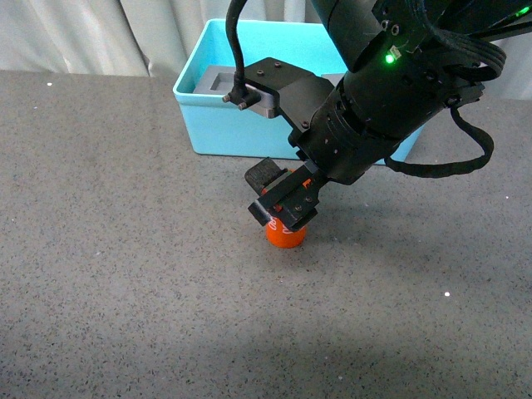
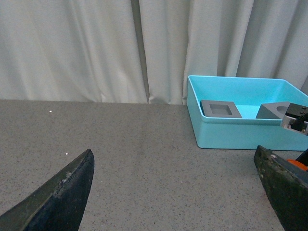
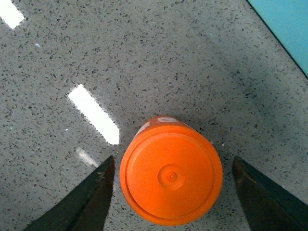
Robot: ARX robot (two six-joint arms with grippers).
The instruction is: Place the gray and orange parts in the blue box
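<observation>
Pale pleated curtains (image 2: 72, 48) hang behind the far edge of a gray speckled tabletop (image 1: 125, 249); white glare streaks (image 3: 94, 113) mark the tabletop.

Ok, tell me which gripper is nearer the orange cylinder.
Right. The right gripper straddles the orange cylinder, open fingers either side. The left gripper hangs well away, outside the front view.

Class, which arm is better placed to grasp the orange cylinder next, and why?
Right: the open right gripper straddles the orange cylinder; the left gripper hangs over the table, away from it.
</observation>
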